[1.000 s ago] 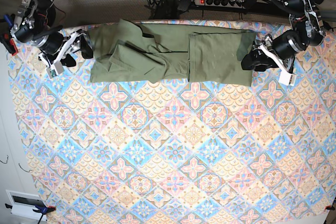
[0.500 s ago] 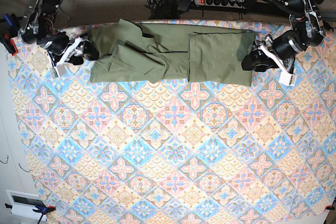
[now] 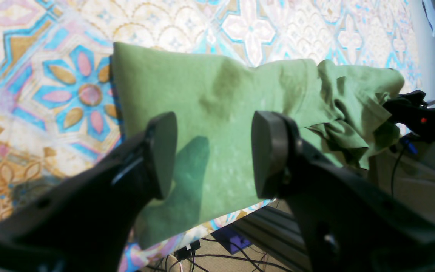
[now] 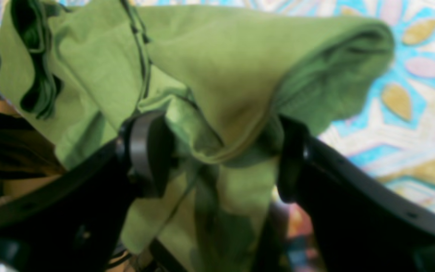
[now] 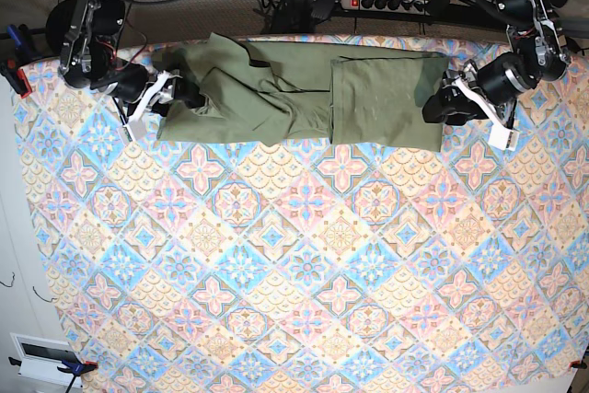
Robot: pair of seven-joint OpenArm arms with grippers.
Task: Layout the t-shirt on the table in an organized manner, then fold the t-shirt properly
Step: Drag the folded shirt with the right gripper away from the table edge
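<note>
On the table (image 5: 294,255), the t-shirt (image 5: 304,89) bears no print.

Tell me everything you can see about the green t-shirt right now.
The t-shirt is plain olive-green cotton-looking cloth, lying in a long strip along the far edge of the table. One end is folded flat; the other is bunched and wrinkled. The right gripper has open jaws around a bunched fold; the left gripper stands open at the flat end.

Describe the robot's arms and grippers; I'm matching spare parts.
Both grippers are black, with flat, rounded black pads: left gripper, right gripper. In the base view, each black arm carries a white bracket at the wrist and loose black cables near the shoulders.
</note>
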